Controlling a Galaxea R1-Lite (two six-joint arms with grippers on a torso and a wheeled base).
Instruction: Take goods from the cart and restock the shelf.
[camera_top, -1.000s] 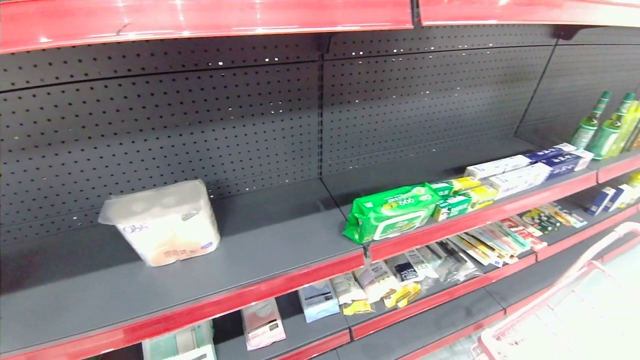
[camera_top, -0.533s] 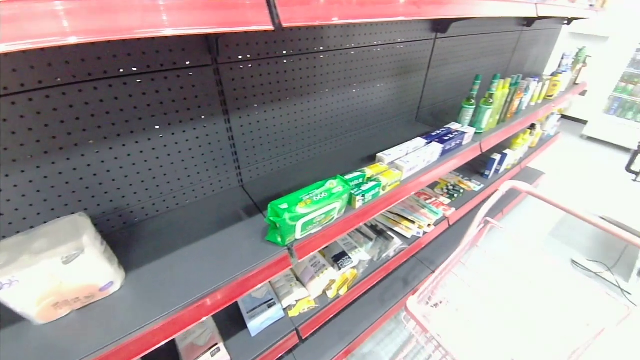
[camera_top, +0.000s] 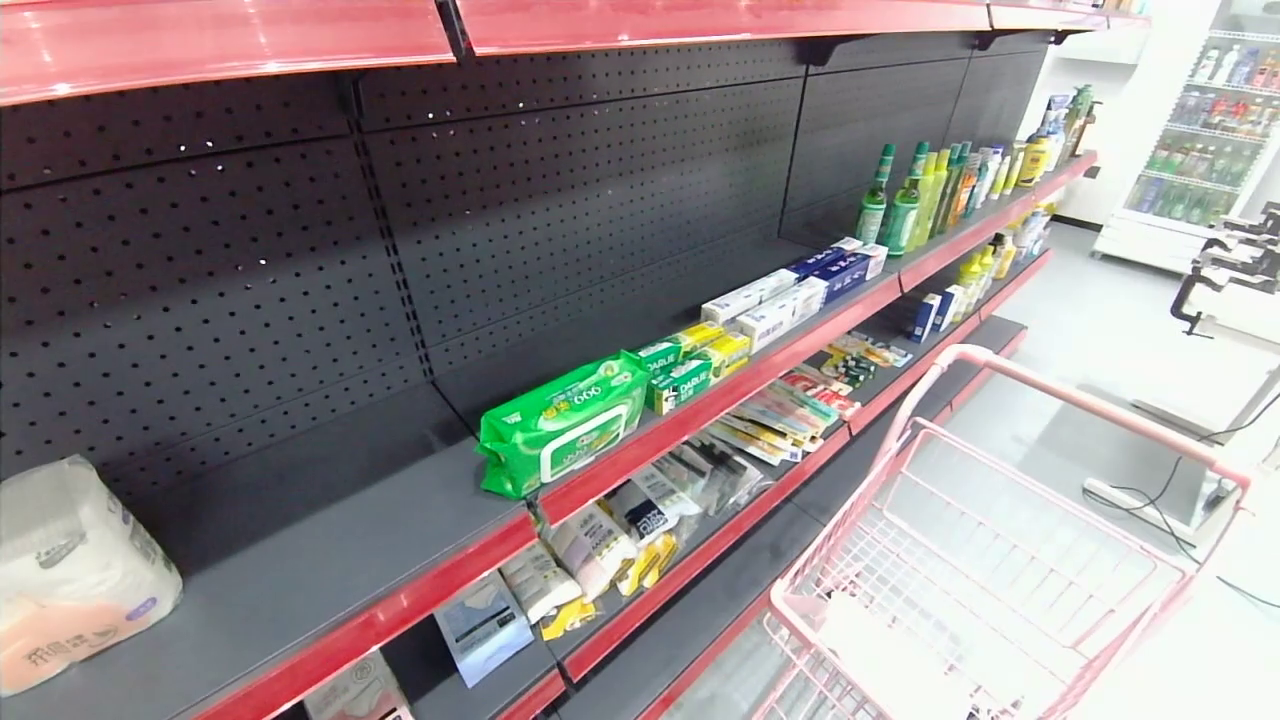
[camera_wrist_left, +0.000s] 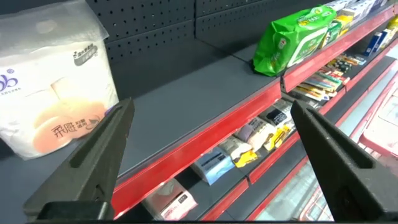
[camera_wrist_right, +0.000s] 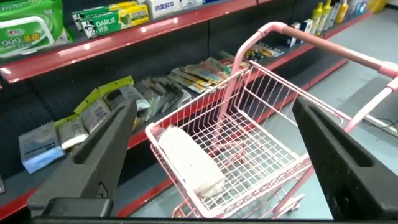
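Observation:
A pink wire cart (camera_top: 1060, 395) stands to the right of the shelf (camera_top: 330, 570). In the basket of the cart (camera_wrist_right: 323, 46) lies a white wrapped pack (camera_wrist_right: 189, 162). On the grey shelf board sit a toilet paper pack (camera_top: 70, 570) at the left and a green wipes pack (camera_top: 560, 425) near the middle. My left gripper (camera_wrist_left: 208, 168) is open in front of the shelf's red edge, between the toilet paper pack (camera_wrist_left: 53, 93) and the green wipes pack (camera_wrist_left: 298, 37). My right gripper (camera_wrist_right: 214, 168) is open above the cart's basket, holding nothing.
Toothpaste boxes (camera_top: 780, 300) and green bottles (camera_top: 900, 200) line the shelf further right. Packets (camera_top: 620, 530) fill the lower shelf. A stretch of bare board lies between the toilet paper and the wipes. Cables (camera_top: 1150, 500) cross the floor beyond the cart.
The head camera has swung to the right, so the shelf slides left in the picture and much more of the cart comes into view. No goods have moved.

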